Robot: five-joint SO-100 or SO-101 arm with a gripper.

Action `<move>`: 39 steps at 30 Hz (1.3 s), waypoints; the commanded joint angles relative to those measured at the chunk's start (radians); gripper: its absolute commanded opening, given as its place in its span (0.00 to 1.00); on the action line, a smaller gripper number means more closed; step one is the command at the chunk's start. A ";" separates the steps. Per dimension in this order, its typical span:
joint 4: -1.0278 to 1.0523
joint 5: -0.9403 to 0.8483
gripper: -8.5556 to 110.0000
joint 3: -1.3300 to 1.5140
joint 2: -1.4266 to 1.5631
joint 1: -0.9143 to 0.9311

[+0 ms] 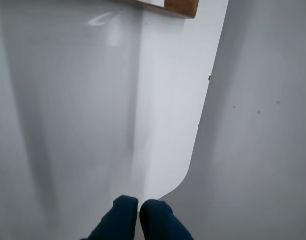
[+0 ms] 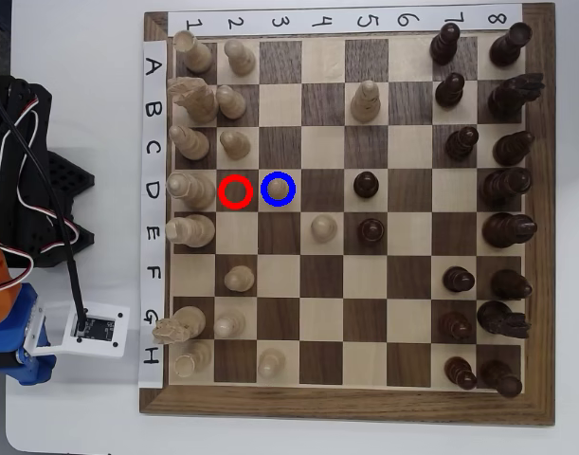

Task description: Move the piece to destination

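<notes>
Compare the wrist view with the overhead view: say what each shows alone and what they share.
Wrist view only: that the gripper has its dark blue fingertips pressed together, holding nothing. Overhead view only: the chess pieces, the red ring, the blue ring and a pale pawn that appears to stand inside the blue one. Both: the gripper, the white table and the chessboard's wooden frame.

The glossy white bench (image 1: pixel 92 125) extends ahead of the gripper (image 1: pixel 138 212) in the wrist view. Its rounded corner edge lies just right of the gripper; beyond it is a plain grey floor (image 1: pixel 263 150). Diffuse light leaves soft shadows and one faint glare patch.
</notes>
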 commanded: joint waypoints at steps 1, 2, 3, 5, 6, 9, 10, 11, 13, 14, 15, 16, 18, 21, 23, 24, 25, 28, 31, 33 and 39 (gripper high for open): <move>-0.055 0.020 0.07 0.002 0.058 0.026; -0.055 0.020 0.07 0.002 0.058 0.026; -0.055 0.020 0.07 0.002 0.058 0.026; -0.055 0.020 0.07 0.002 0.058 0.026; -0.055 0.020 0.07 0.002 0.058 0.026; -0.055 0.020 0.07 0.002 0.058 0.026; -0.055 0.020 0.07 0.002 0.058 0.026; -0.055 0.020 0.07 0.002 0.058 0.026; -0.055 0.020 0.07 0.002 0.058 0.026; -0.055 0.020 0.07 0.002 0.058 0.026; -0.055 0.020 0.07 0.002 0.058 0.026; -0.055 0.020 0.07 0.002 0.058 0.026; -0.055 0.020 0.07 0.002 0.058 0.026; -0.055 0.020 0.07 0.002 0.058 0.026; -0.055 0.020 0.07 0.002 0.058 0.026; -0.055 0.020 0.07 0.002 0.058 0.026; -0.055 0.020 0.07 0.002 0.058 0.026; -0.055 0.020 0.07 0.002 0.058 0.026; -0.055 0.028 0.07 0.002 0.058 0.032; -0.055 0.051 0.07 0.002 0.058 0.054; -0.057 0.069 0.07 0.002 0.058 0.071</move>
